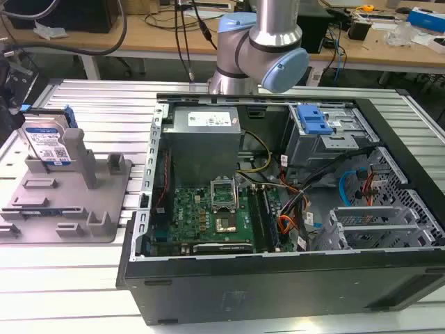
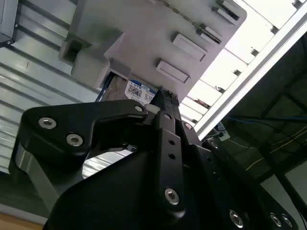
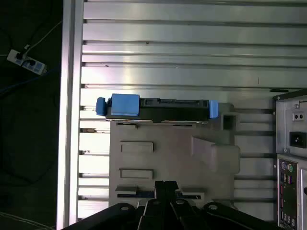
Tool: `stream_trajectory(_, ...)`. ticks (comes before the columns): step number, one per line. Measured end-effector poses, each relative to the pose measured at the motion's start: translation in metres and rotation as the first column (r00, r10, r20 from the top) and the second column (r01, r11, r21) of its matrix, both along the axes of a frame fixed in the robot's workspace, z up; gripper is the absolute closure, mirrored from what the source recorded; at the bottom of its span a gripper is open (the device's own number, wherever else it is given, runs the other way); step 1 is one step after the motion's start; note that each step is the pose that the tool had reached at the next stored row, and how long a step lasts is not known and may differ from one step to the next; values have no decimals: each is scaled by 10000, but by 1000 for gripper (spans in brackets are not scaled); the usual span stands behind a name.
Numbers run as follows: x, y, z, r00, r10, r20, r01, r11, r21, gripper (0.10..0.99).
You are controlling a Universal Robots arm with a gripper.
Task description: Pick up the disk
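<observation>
The disk (image 1: 49, 144) stands on edge in the grey plastic fixture (image 1: 69, 202) at the exterior view's left, its white-and-blue label facing outward. In the first wrist view I look down on the disk's (image 3: 158, 109) thin upper edge, with blue rails at both ends. My gripper (image 3: 165, 186) hangs above the fixture (image 3: 168, 158), a short way off the disk and not touching it. Its black fingertips sit together with nothing between them. In the second wrist view a finger (image 2: 165, 124) points toward the disk's label (image 2: 140, 92). The gripper's dark body (image 1: 12, 90) shows at the exterior view's left edge.
An open computer case (image 1: 292, 195) with a motherboard, a power supply and a blue-latched drive cage (image 1: 316, 125) lies to the exterior view's right of the fixture. The slatted aluminium table (image 3: 192, 43) ends in an edge rail (image 3: 72, 120), with cables and a power strip (image 3: 24, 61) on the floor beyond.
</observation>
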State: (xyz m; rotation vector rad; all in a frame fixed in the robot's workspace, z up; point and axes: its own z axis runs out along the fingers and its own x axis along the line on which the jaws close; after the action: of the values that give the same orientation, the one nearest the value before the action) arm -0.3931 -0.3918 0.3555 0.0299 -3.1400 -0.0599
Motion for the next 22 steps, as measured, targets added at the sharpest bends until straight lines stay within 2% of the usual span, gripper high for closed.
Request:
stream_trajectory(9, 0, 0, 0, 10000, 42, 0, -42, 10000, 0, 980)
stream_trajectory(11, 0, 0, -1, 9992, 407, 1, -407, 9992, 1, 980)
stream_trajectory(13, 0, 0, 0, 9942, 1076, 0, -1076, 9942, 0, 980)
stream_trajectory(14, 0, 0, -1, 9876, 1567, 1, -1567, 9876, 1, 980)
stream_trajectory(16, 0, 0, -5, 9685, 2490, 1, -2490, 9685, 0, 980)
stream_trajectory(17, 0, 0, -6, 9611, 2763, 0, -2763, 9611, 0, 980)
stream_trajectory(20, 0, 0, -10, 9441, 3298, 0, -3298, 9441, 0, 980)
stream_trajectory(21, 0, 0, -12, 9347, 3553, 0, -3553, 9347, 0, 980)
stream_trajectory(22, 0, 0, -16, 9168, 3994, 0, -3994, 9168, 0, 980)
